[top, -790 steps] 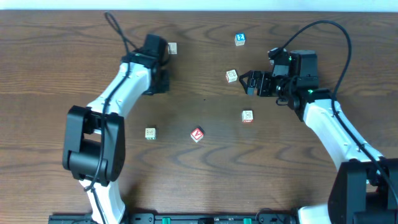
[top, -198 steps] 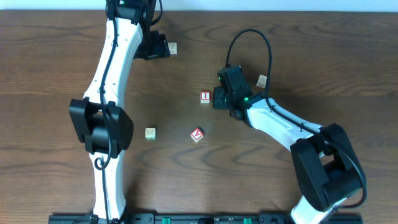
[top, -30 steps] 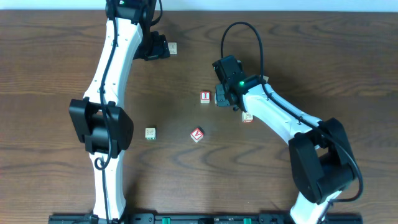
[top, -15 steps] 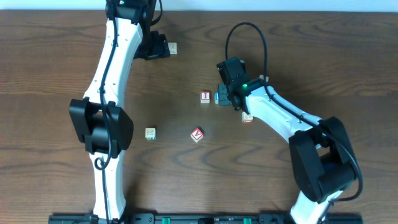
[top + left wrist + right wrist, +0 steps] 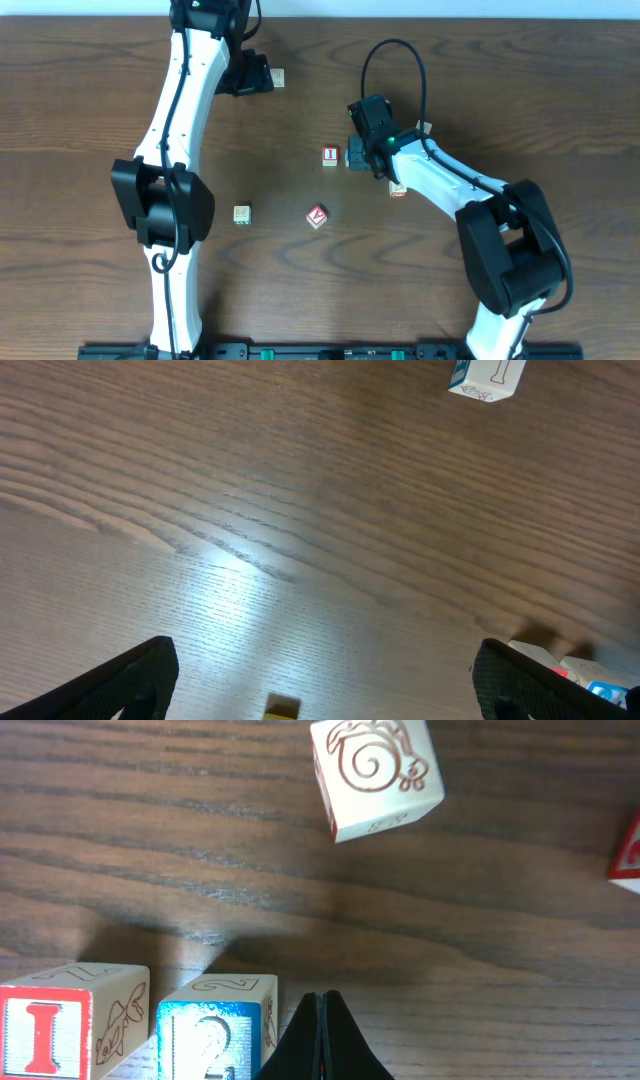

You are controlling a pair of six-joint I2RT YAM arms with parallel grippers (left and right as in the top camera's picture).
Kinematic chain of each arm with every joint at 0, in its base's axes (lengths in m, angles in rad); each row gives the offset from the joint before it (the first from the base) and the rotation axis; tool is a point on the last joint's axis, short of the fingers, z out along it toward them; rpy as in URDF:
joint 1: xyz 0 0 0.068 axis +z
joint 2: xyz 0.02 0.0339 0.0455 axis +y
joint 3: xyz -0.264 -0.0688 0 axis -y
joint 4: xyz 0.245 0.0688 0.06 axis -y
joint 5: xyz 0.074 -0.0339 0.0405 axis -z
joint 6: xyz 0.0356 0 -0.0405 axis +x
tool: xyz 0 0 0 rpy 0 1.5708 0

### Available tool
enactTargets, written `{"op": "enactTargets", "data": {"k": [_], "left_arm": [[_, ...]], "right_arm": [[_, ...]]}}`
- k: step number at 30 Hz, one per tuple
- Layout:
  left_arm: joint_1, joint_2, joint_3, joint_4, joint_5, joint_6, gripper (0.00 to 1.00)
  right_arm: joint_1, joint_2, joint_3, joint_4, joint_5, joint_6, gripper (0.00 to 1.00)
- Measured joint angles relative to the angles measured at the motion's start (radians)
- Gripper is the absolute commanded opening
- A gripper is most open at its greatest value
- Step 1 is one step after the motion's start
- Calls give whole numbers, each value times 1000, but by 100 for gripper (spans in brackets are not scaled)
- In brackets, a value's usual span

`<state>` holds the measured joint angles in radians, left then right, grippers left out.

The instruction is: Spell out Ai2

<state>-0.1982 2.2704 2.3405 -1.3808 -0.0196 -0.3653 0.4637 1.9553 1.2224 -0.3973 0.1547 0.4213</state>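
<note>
The red "I" cube (image 5: 330, 155) (image 5: 60, 1025) and the blue "2" cube (image 5: 352, 156) (image 5: 213, 1032) stand side by side mid-table, "I" on the left. Below them, apart and turned at an angle, lies the red "A" cube (image 5: 317, 215). My right gripper (image 5: 362, 157) (image 5: 322, 1038) is shut and empty, its tips right beside the "2" cube's right side; I cannot tell if they touch. My left gripper (image 5: 250, 76) (image 5: 330, 700) is open and empty over bare wood at the far edge.
A cream cube (image 5: 278, 76) (image 5: 487, 375) lies by the left gripper. Another cream cube (image 5: 241, 214) sits at the left. A snail-marked cube (image 5: 375, 775) and a red-marked cube (image 5: 398, 187) lie close to the right arm.
The right gripper has come down and shut next to the blue "2" cube beside the "I" cube. The left arm has risen and opened its gripper.
</note>
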Motion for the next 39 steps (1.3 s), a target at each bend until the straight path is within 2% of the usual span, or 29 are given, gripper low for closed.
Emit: {"op": "enactTargets", "data": {"k": [39], "left_arm": [[0,0,0,0,0,0,95]], "right_arm": [[0,0,-1,51,-100,54,1]]}}
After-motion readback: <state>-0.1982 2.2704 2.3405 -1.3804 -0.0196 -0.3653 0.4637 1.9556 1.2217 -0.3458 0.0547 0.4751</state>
